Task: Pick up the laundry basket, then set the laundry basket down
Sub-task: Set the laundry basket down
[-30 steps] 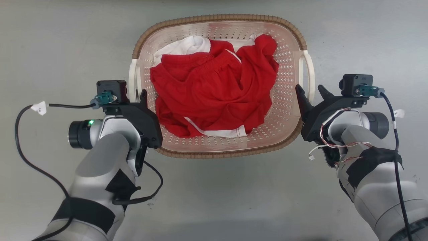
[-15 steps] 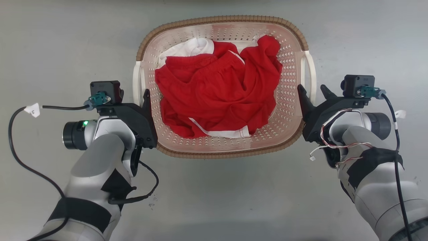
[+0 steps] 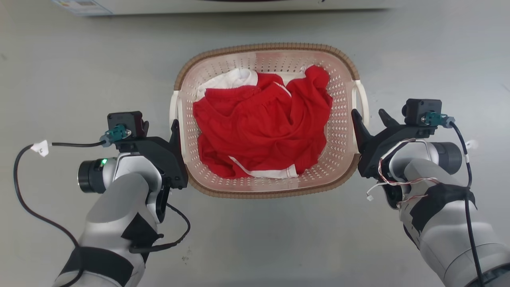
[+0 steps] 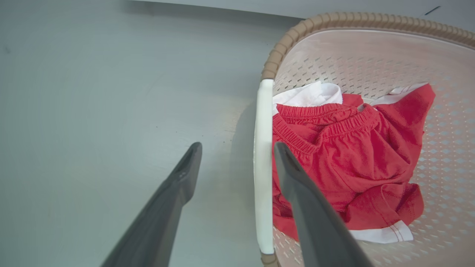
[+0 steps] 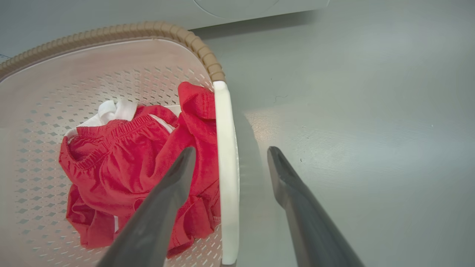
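Note:
The laundry basket (image 3: 271,47), pale pink perforated plastic with a brown woven-look rim, stands on the grey floor and holds red and white clothes (image 3: 263,127). My left gripper (image 3: 160,124) is open at the basket's left side. In the left wrist view the white left handle (image 4: 262,148) runs between the two fingers of this gripper (image 4: 237,146), just inside the right finger. My right gripper (image 3: 367,113) is open at the right side. Its own view shows the gripper (image 5: 230,150) straddling the white right handle (image 5: 225,122). Neither gripper squeezes a handle.
The lower edge of a white appliance (image 3: 223,4) runs along the top of the head view, just beyond the basket. Bare grey floor (image 3: 59,71) lies to the left, to the right and in front of the basket. A black cable (image 3: 24,199) loops off my left arm.
The head camera has moved, so the basket looks smaller and lower in the picture and the appliance edge has come in. My left gripper has opened wider at the basket's rim. My right gripper stays open.

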{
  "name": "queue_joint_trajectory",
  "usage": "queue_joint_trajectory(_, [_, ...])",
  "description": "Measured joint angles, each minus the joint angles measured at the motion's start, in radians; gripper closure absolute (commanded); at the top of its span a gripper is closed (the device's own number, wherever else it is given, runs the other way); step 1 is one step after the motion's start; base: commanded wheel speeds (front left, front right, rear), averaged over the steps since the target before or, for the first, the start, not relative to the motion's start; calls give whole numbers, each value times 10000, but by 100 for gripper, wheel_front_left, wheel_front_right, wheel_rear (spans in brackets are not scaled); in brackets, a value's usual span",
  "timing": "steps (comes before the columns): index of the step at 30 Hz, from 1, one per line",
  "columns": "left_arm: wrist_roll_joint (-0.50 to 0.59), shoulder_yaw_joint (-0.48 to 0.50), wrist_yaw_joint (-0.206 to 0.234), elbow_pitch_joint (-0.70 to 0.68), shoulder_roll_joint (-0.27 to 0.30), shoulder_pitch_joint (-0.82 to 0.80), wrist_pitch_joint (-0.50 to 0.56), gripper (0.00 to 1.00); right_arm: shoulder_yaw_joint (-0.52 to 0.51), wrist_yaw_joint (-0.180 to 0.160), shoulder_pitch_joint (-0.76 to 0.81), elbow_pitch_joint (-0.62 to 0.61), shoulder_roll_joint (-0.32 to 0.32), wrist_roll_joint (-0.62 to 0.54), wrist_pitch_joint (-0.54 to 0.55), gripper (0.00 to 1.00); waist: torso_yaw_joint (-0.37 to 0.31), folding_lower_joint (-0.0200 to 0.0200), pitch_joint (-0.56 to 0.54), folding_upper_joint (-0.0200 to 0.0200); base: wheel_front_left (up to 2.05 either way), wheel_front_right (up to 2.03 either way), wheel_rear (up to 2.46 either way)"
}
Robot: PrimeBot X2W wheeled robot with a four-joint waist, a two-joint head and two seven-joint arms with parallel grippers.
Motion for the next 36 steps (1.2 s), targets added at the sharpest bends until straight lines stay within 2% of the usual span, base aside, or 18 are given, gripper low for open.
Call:
queue_joint_trajectory(15, [-247, -190, -6, 94, 0, 721, -391, 0, 29, 123, 727, 111, 38, 6, -328, 0, -64, -1, -1745, 0, 0, 0, 0])
queue_joint_trajectory(36, [178, -372, 48, -48, 115, 2086, -842, 0, -36, 132, 2057, -104, 125, 0, -930, 0, -338, -2, -4675, -1, 0, 0, 0])
